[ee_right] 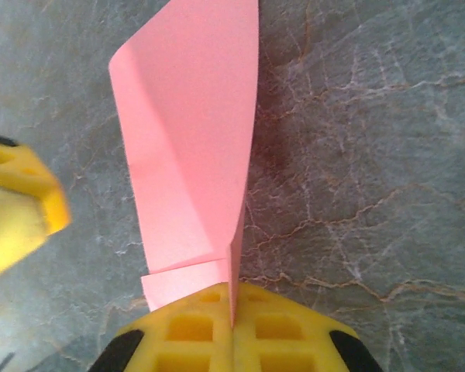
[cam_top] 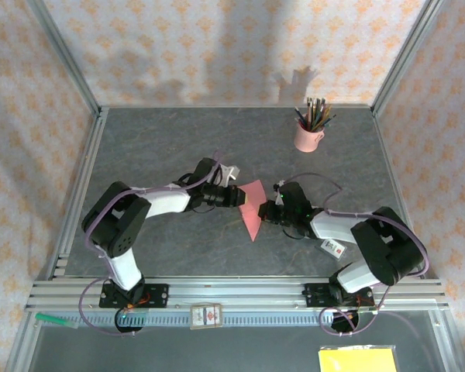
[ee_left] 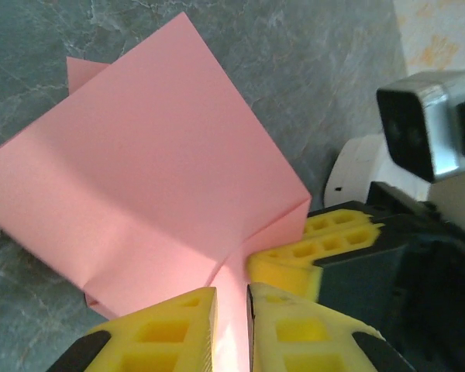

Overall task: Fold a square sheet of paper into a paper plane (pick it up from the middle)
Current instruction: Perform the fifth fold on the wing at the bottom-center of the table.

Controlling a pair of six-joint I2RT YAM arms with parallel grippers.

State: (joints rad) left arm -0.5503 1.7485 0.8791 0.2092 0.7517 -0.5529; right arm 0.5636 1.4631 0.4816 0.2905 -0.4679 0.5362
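Spanning the gap between both arms over the table [cam_top: 178,147], the paper [cam_top: 252,209] ran lengthwise from far to near, its right edge pinched in the closed right gripper [ee_right: 232,298], its left edge between the slightly parted left gripper [ee_left: 231,298].

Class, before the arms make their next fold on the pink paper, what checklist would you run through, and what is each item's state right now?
1. Right hand gripping the folded pink paper: ok, its fingers are shut on the paper's edge.
2. Left hand gripping it: cannot tell; a narrow gap shows between its fingers, with paper inside.
3. Hands clear of each other: not ok, their fingers nearly meet beside the paper.
4. Folds pressed flat: not ok, the flaps spread at an angle.
5. Pencil cup out of the way: ok, it stands far back on the table.
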